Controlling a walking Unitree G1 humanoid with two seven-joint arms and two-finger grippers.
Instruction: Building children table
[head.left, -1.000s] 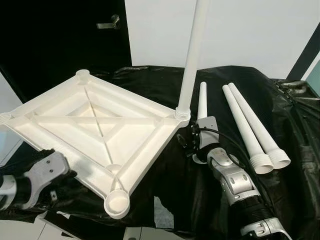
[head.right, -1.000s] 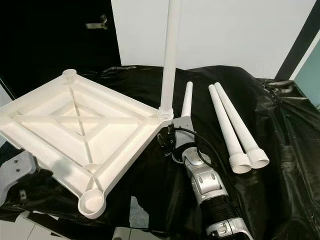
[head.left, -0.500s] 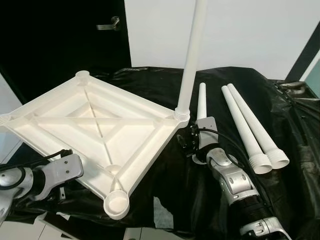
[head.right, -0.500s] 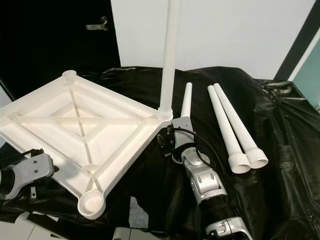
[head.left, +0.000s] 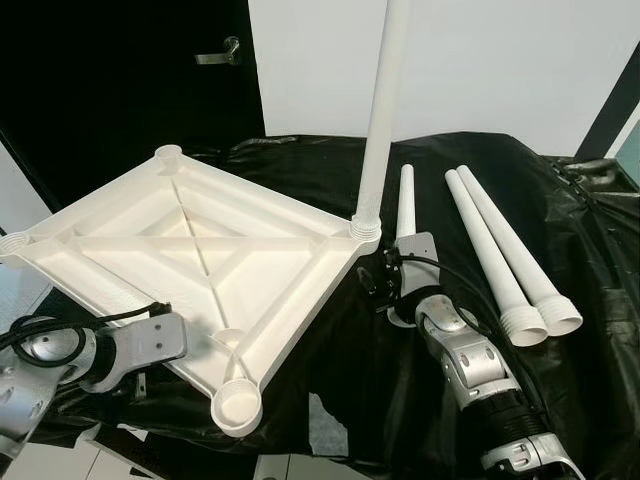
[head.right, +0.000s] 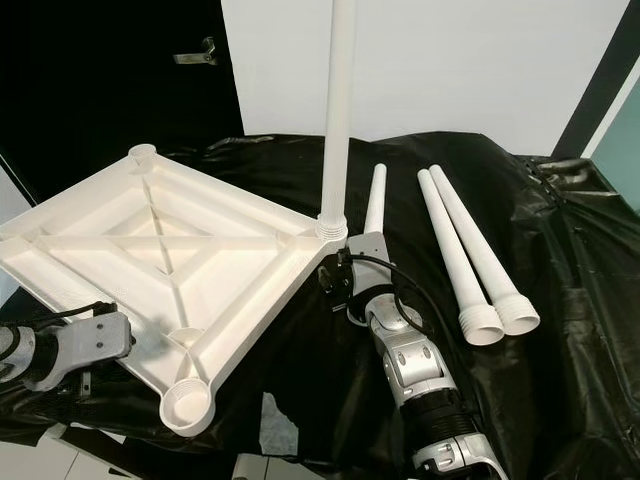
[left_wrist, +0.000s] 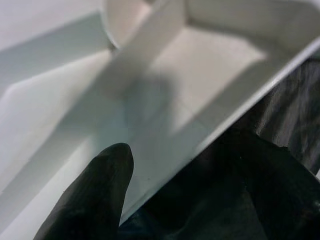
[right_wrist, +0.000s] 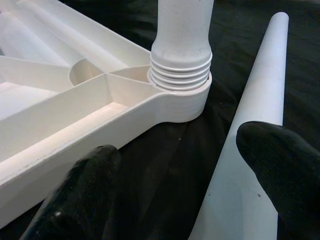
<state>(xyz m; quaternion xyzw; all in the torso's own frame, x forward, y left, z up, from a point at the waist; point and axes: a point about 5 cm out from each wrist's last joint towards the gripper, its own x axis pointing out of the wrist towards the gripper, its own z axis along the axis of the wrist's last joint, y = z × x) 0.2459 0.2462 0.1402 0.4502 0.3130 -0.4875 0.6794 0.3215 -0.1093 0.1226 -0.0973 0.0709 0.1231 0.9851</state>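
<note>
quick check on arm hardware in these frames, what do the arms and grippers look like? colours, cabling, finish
Both arms are silver-grey metal with rounded, segmented joint housings. The right arm has a black ribbed section near the elbow and a thin black cable looping at the wrist. The left arm carries black cables along its top. Fingers are matte black, thick and round-tipped.

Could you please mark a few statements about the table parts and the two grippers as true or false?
1. One leg stands upright in a corner socket of the tabletop. True.
2. All four legs are fitted. False: three lie on the black cover, one single loose leg and a pair of legs.
3. The right gripper is open beside the fitted corner. True.
4. The left gripper is at the far edge of the tabletop. False: it is at the near edge.
5. The tabletop lies underside up. True.
</note>
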